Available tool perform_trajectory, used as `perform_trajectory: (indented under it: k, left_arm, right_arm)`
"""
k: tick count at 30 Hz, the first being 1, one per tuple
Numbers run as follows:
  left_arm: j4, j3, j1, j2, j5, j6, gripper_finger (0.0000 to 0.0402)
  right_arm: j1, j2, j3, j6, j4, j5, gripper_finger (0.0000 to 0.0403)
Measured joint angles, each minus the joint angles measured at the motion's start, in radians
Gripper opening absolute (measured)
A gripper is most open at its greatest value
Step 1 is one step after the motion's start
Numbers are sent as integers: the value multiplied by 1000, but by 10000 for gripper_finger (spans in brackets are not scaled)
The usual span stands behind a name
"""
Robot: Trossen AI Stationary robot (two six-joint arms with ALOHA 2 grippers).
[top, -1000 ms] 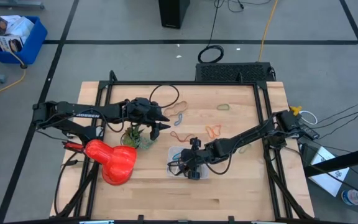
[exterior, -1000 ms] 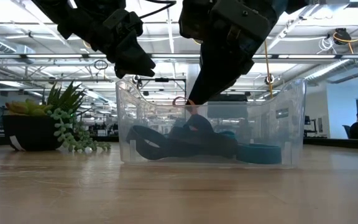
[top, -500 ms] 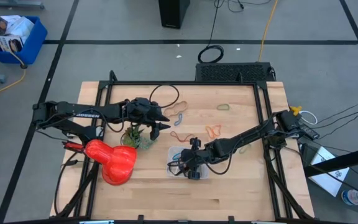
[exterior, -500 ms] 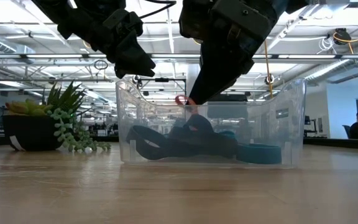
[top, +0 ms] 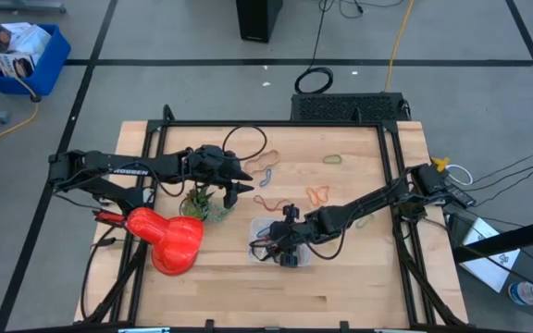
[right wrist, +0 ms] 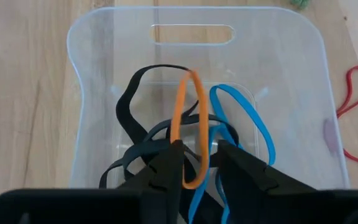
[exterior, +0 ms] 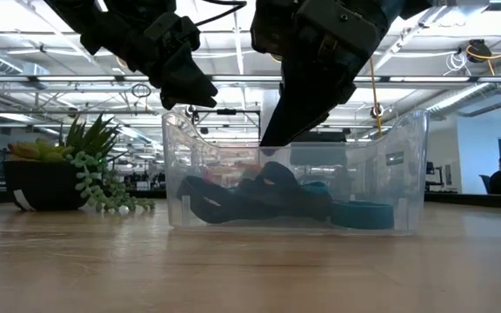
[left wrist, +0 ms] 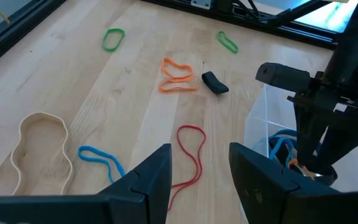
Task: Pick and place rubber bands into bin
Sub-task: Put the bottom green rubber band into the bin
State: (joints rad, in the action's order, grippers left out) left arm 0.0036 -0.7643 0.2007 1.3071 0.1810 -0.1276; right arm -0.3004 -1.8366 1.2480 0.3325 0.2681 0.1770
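Over the bin (top: 279,242), near the table's middle, the right gripper (right wrist: 194,163) was seen with jaws parted, an orange rubber band (right wrist: 188,127) lying released between them atop black and blue bands. Beside the plant (top: 202,204), the left gripper (top: 245,180) was held with jaws apart, empty.

Light falls evenly from above and my bench (top: 340,287) looks bright, with only soft, short shadows under my arms. In the low view the ceiling lamps (exterior: 459,35) behind are strong, so my arms appear as dark shapes against them, and the near wood is a little blurred. The clear bin (right wrist: 104,37) shows weak pale reflections on its walls. In both wrist views my own fingers (left wrist: 148,186) are out of focus.
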Motion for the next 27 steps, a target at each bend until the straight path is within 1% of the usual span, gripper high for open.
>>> perform_trajectory:
  k: [4, 8, 10, 13, 17, 19, 21, 24, 27]
  left_arm:
    - [-1, 0, 0, 0, 0, 0, 168]
    - [-1, 0, 0, 0, 0, 0, 168]
    - [-1, 0, 0, 0, 0, 0, 168]
    - [-1, 0, 0, 0, 0, 0, 168]
    - [-1, 0, 0, 0, 0, 0, 168]
    - [0, 0, 0, 0, 0, 0, 168]
    - [0, 0, 0, 0, 0, 0, 168]
    - [0, 0, 0, 0, 0, 0, 168]
    - [0, 0, 0, 0, 0, 0, 168]
  right_arm:
    - [1, 76, -2, 33, 63, -49, 109]
    - [12, 229, 0, 144, 252, -47, 111]
    - [18, 308, 0, 236, 389, -41, 110]
    - [20, 420, 0, 407, 581, 2, 107]
    - [19, 541, 0, 626, 824, 5, 109]
    - [7, 589, 0, 692, 912, 12, 111]
    - [-10, 630, 0, 744, 946, 54, 111]
    - [-28, 681, 0, 799, 943, 131, 110]
    - [-30, 711, 0, 798, 940, 140, 110]
